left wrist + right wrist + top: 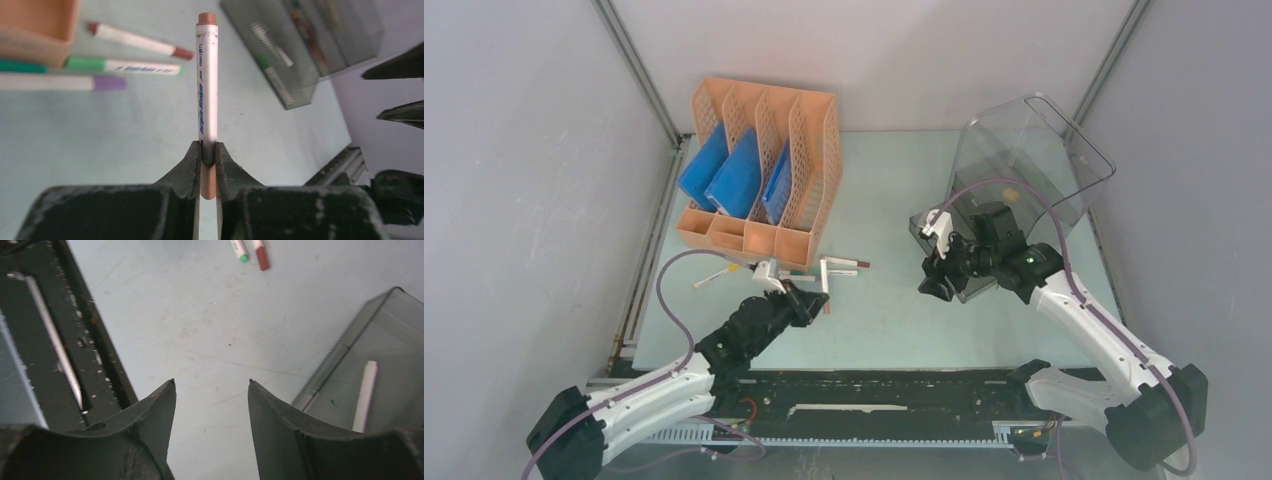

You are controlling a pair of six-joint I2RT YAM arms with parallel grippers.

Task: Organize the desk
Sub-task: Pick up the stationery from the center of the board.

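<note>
A brown-capped marker (207, 85) is clamped in the left gripper (208, 152) over the desk (894, 190), which fills the centre of the top view. Next, carriage to the clear box (1024, 150) at 2 o'clock is judged necessary. The right gripper (211, 390) is set wide and empty.

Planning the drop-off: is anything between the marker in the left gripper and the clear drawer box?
Bare desk lies between the held marker and the drawer box; the loose markers sit aside by the orange rack. Only the open right gripper hovers at the box's near side, possibly crowding the approach.
</note>
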